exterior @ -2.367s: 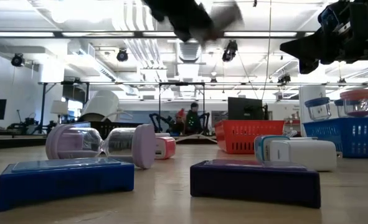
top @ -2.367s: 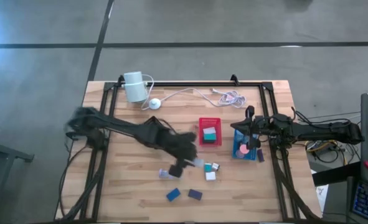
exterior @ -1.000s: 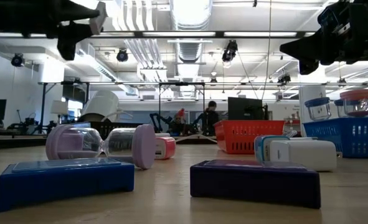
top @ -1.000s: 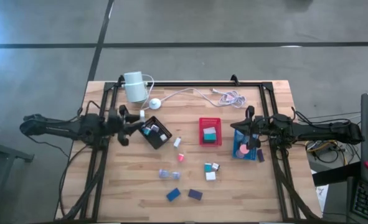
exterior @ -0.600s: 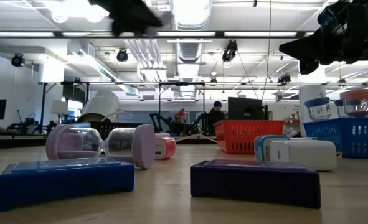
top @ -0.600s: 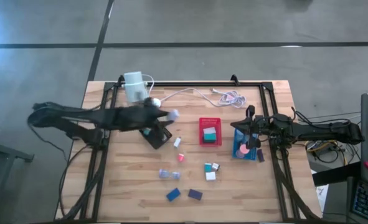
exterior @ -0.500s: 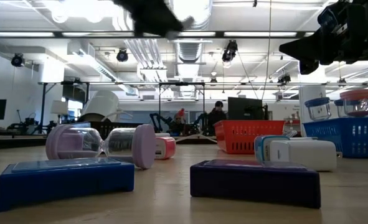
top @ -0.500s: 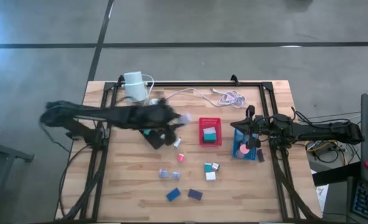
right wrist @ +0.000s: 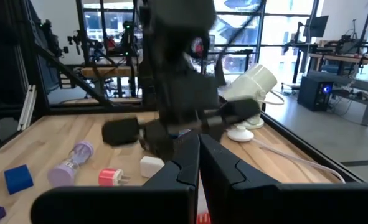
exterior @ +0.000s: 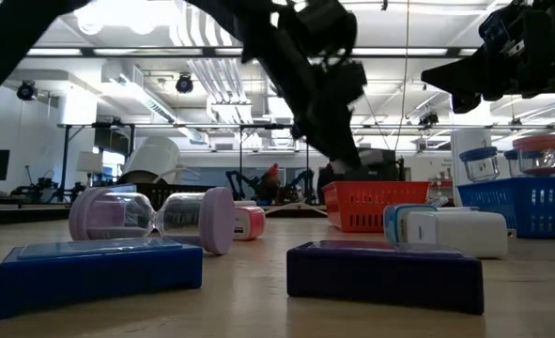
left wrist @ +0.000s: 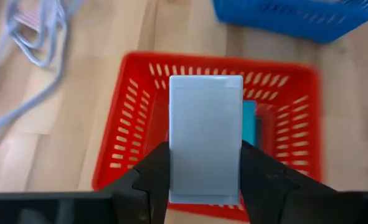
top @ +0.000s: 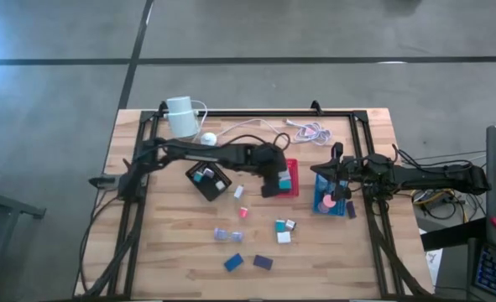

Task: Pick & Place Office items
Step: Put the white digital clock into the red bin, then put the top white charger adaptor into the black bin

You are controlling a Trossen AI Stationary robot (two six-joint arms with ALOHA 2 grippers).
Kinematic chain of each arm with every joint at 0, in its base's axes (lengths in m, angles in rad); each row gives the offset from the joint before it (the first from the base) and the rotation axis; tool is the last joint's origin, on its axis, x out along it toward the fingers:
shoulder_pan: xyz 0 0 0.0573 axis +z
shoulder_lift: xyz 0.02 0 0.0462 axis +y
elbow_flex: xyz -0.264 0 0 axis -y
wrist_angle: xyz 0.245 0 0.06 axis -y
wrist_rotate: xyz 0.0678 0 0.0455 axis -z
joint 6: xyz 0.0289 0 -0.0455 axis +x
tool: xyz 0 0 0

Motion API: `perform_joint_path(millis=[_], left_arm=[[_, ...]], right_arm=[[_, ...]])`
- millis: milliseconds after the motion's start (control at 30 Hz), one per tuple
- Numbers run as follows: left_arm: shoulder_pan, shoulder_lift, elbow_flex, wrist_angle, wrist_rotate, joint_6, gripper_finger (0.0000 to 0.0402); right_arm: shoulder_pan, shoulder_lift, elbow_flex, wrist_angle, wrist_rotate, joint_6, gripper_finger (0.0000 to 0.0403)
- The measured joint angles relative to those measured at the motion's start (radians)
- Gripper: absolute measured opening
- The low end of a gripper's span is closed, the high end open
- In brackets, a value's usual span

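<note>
Item: pale grey block (left wrist: 206, 134), rigid, light, smooth-faced, likely slippery; you have it clamped by its long sides in the left gripper (left wrist: 205, 180) jaws, above the red tray (left wrist: 129, 118). Right gripper (right wrist: 199, 163): jaws together, beside the blue tray (top: 330, 205).

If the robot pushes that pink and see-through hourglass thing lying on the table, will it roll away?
Probably yes. The hourglass piece lies on its side on the wooden table, resting on round pink end caps, so a sideways nudge would likely make it roll. Its clear middle looks narrow and smooth, so it may be slippery to pinch. It looks small, so probably light.
</note>
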Motion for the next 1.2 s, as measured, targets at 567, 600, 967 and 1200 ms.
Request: perform_joint_path(millis=[567,600,967,1200], left_arm=[[0.003,0.113,0.054,-0.003,0.059,0.069,0.0152],[0.002,0.113,0.055,-0.004,0.059,0.069,0.0164],[-0.012,-0.138,-0.027,-0.012,0.086,0.083,0.0367],[0.000,-0.607,-0.388,0.228,0.165,0.075,0.0260]], right_arm=[[0.000,0.000,-0.001,0.002,0.000,-0.025,0.0008],[0.000,0.000,-0.001,0.002,0.000,-0.024,0.0008],[0.000,0.000,-0.002,0.002,0.000,-0.016,0.0008],[0.000,0.000,-0.002,0.001,0.000,0.002,0.0008]])
